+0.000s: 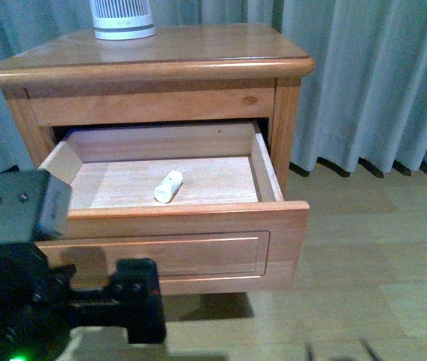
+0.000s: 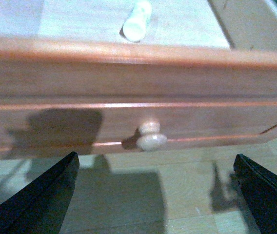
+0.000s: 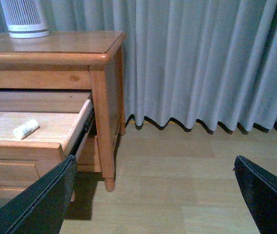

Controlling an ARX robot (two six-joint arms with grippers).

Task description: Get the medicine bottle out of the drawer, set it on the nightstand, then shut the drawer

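1. Right, nearest to me the left end effector sits low in front of the drawer. Its fingers are spread wide with nothing between them.
2. The round knob on the drawer front lies just beyond that gap, and neither finger touches it.
3. The right end effector is off to the right of the nightstand, over the wooden floor. It is just as wide open and holds nothing.
4. The drawer stands pulled out, so I can see its pale interior.
5. The medicine bottle lies on its side on the drawer bottom. It is near the front wall, roughly mid-width and clear of both side walls.
6. Higher and further back, the nightstand top carries a white ribbed device towards its rear, left of centre.
7. Furthest off, a grey-blue curtain hangs down to the floor.
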